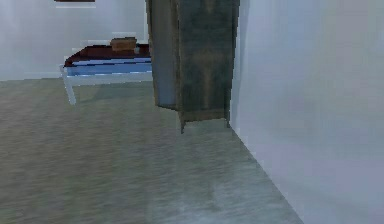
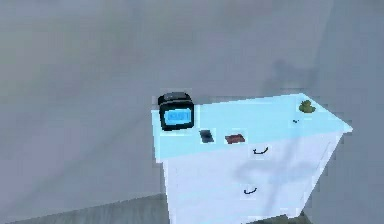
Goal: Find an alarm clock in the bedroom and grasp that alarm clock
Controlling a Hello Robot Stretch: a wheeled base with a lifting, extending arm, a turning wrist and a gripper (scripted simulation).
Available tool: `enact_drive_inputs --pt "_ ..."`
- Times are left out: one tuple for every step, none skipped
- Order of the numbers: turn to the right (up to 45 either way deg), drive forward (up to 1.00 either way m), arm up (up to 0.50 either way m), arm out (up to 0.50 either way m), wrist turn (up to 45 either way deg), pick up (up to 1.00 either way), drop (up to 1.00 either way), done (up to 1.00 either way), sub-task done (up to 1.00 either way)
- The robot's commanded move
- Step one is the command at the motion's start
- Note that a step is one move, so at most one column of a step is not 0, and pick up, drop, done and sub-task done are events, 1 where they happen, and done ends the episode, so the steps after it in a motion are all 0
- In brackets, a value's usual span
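Pincer: state cannot be told from these frames, so places are logged thing to thing, not from the pincer.

Arm side view, near to far. White drawer unit, two curved handles on its front, one above the other. Its pale tabletop carries a small dark flat item along the front edge. Just beside it, toward the view's right, lies a small reddish-brown item. Both are too small to identify. Behind them, at the tabletop's back left corner, stands the alarm clock: black casing, upright, blue-lit face turned to the camera. Marks on the face are too blurred to read. At the tabletop's far right corner, well apart from the alarm clock, sits a small yellow-green blob. Grey wall behind.

Forward view, near to far. Grey-green floor. White wall along the view's right. Tall dark cabinet or door, cannot tell which. Beyond it, a bed with white frame and dark red cover, and a brown box on top.
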Motion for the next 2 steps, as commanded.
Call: enact_drive_inputs --pt "0.0 0.0 0.38 0.0 0.0 0.0 0.0 0.0 0.0" --pt "0.0 0.0 0.0 0.5 0.0 0.0 0.0 0.0 0.0"
